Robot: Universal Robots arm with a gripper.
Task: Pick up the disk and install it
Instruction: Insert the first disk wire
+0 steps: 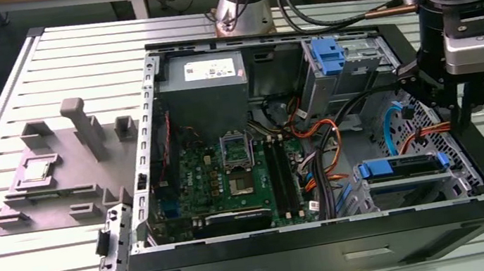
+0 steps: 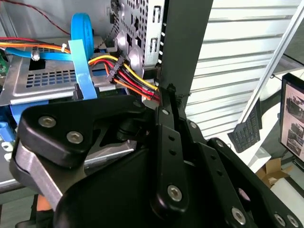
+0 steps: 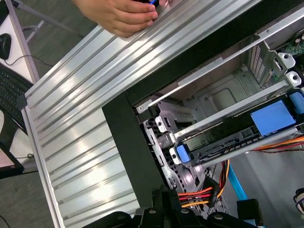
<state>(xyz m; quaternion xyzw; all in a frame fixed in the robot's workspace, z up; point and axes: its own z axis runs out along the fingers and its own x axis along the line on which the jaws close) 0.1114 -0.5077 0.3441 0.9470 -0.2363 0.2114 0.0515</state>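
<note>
Ribbed metal tabletop (image 1: 15, 75) carries an open computer case (image 1: 333, 243). Toward the exterior view's right, the disk (image 1: 403, 167) sits in a drive cage at the near side, grey with blue rails. Just beyond it the gripper (image 1: 460, 120) hangs over the case's right wall; whether it is parted or closed, cannot tell.
</note>
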